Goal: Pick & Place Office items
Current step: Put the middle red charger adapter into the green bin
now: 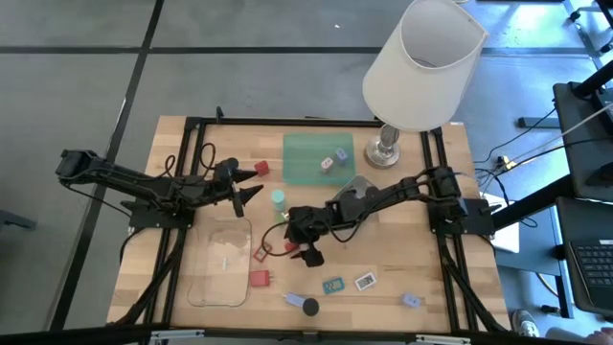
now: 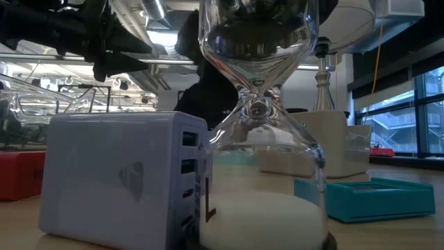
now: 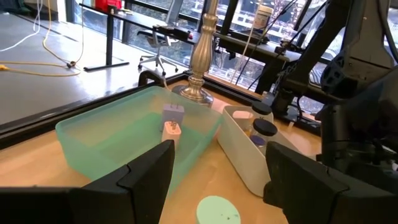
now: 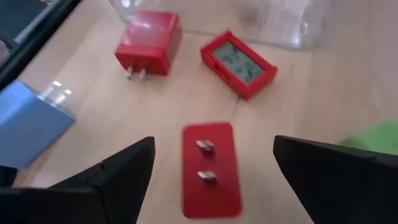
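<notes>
Your right pincer (image 4: pixel 211 186) hangs released, jaws wide, straight over a red plug block (image 4: pixel 210 168) that lies flat on the worktop (image 1: pixel 431 287) with its two prongs up. If you close on it as it lies, the flat block may slide or tip, since the fingers have only thin edges to catch; come down off-centre and you could strike the prongs. Just beside it sit a red display card (image 4: pixel 239 63) and a second red plug block (image 4: pixel 148 45), with a blue adapter (image 4: pixel 31 121) near one finger, so a wide descent could nudge a neighbour.

Your left pincer (image 3: pixel 214 177) is also released and holds nothing, waiting near a teal disc (image 3: pixel 219 210), with the green tray (image 3: pixel 118 134) and the white tray (image 3: pixel 245 162) beyond it; a lamp base (image 3: pixel 199 87) stands behind. The lampshade (image 1: pixel 421 62) overhangs the far right of the worktop, so lift paths there are cramped. The clear tray (image 1: pixel 218 264) sits close on the right pincer's left, probably leaving little room. The near edge carries more loose items, though open wood remains toward the right corner
</notes>
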